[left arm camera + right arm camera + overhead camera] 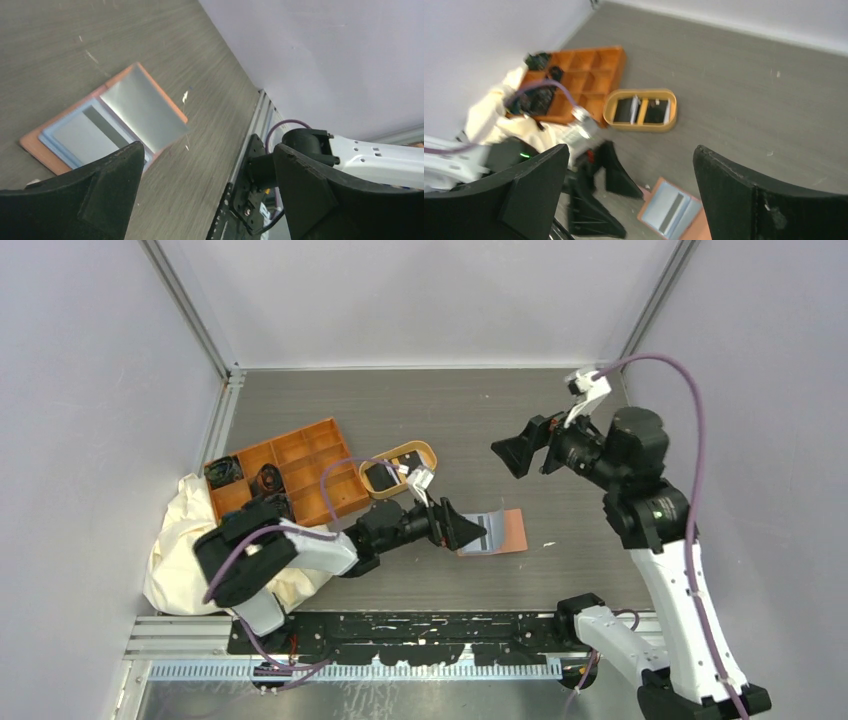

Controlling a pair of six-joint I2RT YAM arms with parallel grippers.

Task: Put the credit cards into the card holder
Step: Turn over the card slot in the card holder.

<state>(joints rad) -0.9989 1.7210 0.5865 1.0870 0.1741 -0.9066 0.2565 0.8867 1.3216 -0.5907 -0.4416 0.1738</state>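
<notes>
"Where did the card holder lie?"

"The card holder (497, 533) lay opened flat near the middle of the surface (513, 416), with its bluish pockets facing up. Its long axis ran left to right across the top view, almost in line with my left forearm. My left jaws hung right at its left end, spread wide with nothing between them."

"And the credit cards?"

"Two black credit cards (625, 110) sat in the oval tray (430, 455), one on each side of its divider. The tray was just beyond my left arm, beside the orange compartment tray (300, 455). A pale glossy rectangle also lay over one half of the holder (a card or a pocket face, I could not tell which from the wrist view)."

"Which arm was better placed for the next card?"

"The left, I judged. The oval tray was close by my left wrist, behind and to the left of where those jaws pointed. They would have to turn away from the holder and reach back toward the tray. My right jaws were wide open and empty too, but raised high just right of the middle, well apart from both tray and holder. I could not tell whether the cards lay flat or leaned against the divider, and that would decide how to come down on one."
</notes>
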